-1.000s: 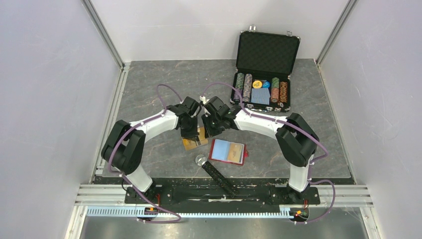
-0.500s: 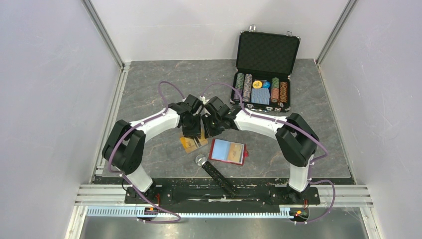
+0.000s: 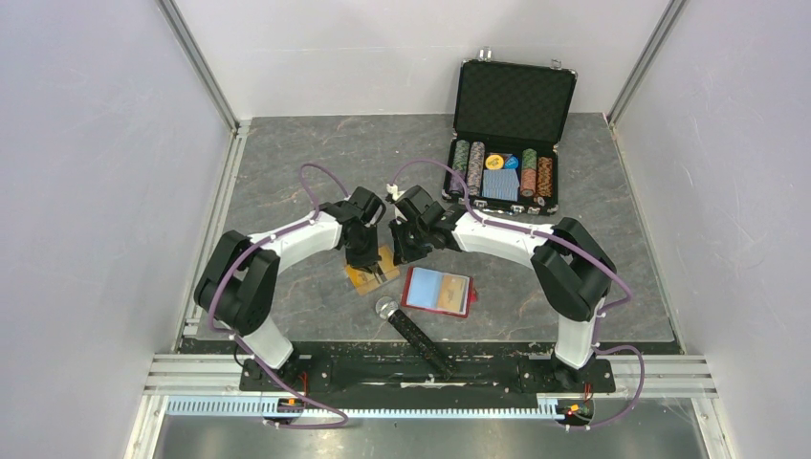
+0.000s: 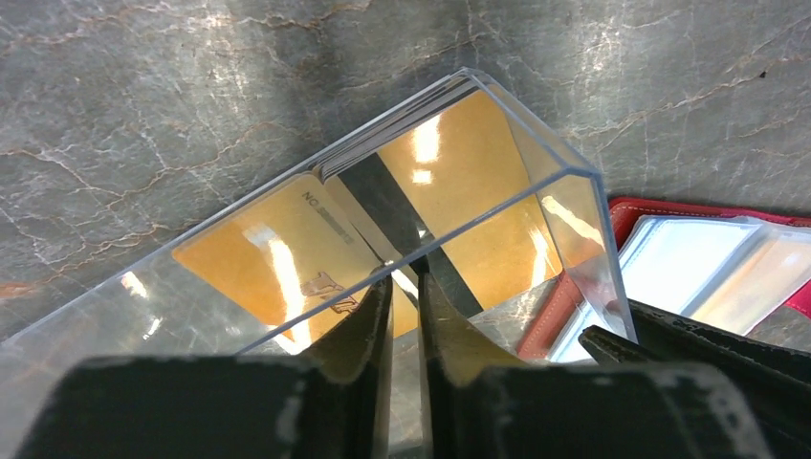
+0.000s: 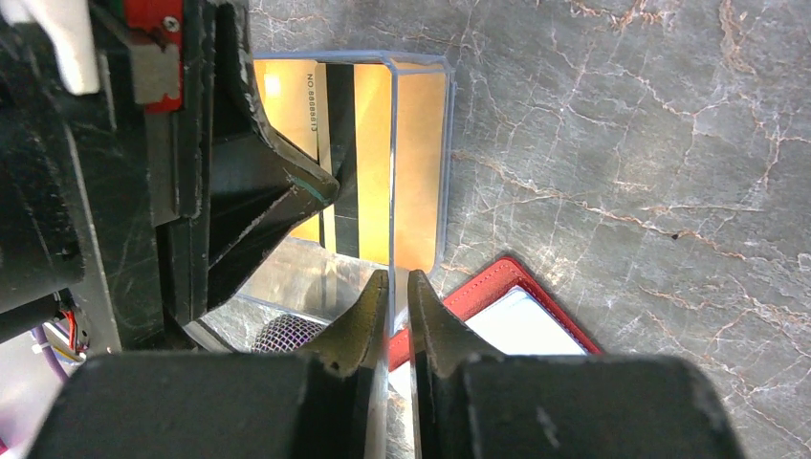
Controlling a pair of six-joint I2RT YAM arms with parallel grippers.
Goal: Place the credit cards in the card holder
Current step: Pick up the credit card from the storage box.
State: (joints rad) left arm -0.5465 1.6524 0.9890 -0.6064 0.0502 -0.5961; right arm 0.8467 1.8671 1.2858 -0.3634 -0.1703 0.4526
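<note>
1. Top view: the credit cards [image 3: 362, 277] sit in a clear case [image 3: 389, 259], just left of the open card holder [image 3: 438, 292]. Its tan-tinted sleeve may already hold one card, but it is too small to tell.
2. Left wrist: the left gripper [image 4: 405, 287] is nearly shut at the cards, which lie flat inside the case.
3. Right wrist: the right gripper [image 5: 392, 287] clamps the case's wall. The stack is not yet out, so the sleeving is left.

Place: robot test cell, lab type.
Evidence: plain white walls [image 3: 96, 143], aluminium rails [image 3: 201, 67], two arms [image 3: 287, 241] bolted at the surface [image 3: 316, 153] edge.
</note>
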